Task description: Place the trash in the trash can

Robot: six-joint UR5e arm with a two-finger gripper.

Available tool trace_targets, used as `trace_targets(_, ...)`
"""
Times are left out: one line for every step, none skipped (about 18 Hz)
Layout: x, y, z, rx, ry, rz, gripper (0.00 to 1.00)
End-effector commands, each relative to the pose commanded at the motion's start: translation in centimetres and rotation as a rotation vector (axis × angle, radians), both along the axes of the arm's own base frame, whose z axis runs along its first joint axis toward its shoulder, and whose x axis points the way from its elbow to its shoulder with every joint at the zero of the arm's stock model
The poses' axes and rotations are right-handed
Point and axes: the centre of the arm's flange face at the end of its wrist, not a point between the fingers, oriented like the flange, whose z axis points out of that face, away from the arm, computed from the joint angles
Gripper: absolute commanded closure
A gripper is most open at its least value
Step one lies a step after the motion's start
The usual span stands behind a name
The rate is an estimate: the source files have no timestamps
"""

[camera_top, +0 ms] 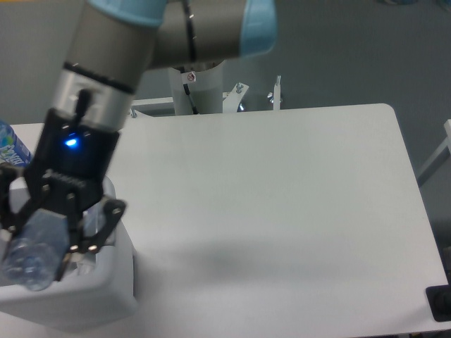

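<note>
My gripper (44, 248) hangs over the lower left corner of the table, its jaws closed around a clear plastic bottle (29, 259). The bottle lies tilted between the fingers and is blurred; its cap and label cannot be made out. It sits just above the opening of the white trash can (84, 303), whose rounded front wall shows below the gripper. The gripper hides the inside of the can. The crumpled white wrapper is not in view.
A bottle with a blue label (13, 146) stands at the far left edge, behind the gripper. The white table (282, 211) stretches to the right. The arm's white base post (204, 88) stands behind the table's far edge. A dark object (441, 304) sits at the lower right corner.
</note>
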Motion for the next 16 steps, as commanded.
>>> trace_targets(0.1,0.3,-0.4,-0.004,0.002,-0.009,0.39)
trace_targets(0.3,0.6,-1.0,-0.010,0.003,-0.017,0.36)
trace_targets(0.5,0.9,-1.3,-0.014,0.007,-0.024,0.27)
trace_targets(0.6,1.0,-1.6,-0.017,0.013,-0.032,0.22)
trace_targets(0.6,1.0,-1.9,-0.022,0.014,-0.034,0.15)
trace_targets(0.5,0.8,-1.9,-0.024,0.020,-0.034,0.02)
trace_targets(0.6,0.6,-2.0,-0.027,0.021,-0.037,0.00)
trace_targets(0.8,0.3,-1.9,-0.028,0.022,-0.038,0.00)
trace_targets(0.9,-0.2,-1.7,-0.030,0.022,-0.035,0.00)
trace_targets(0.7,-0.6,-2.0,-0.039,0.019,-0.027,0.00)
trace_targets(0.0,-1.0,-2.2,-0.044,0.015,-0.012,0.00)
trace_targets(-2.0,-2.2,-1.7,-0.042,0.020,0.027,0.00)
trace_targets(-4.0,-3.3,-1.2,-0.040,0.026,0.063,0.00)
trace_targets(-5.7,-4.1,-1.0,-0.039,0.029,0.090,0.00)
trace_targets(-8.0,-5.0,-0.9,-0.040,0.034,0.127,0.00)
trace_targets(-9.8,-6.0,-0.2,-0.033,0.047,0.161,0.00)
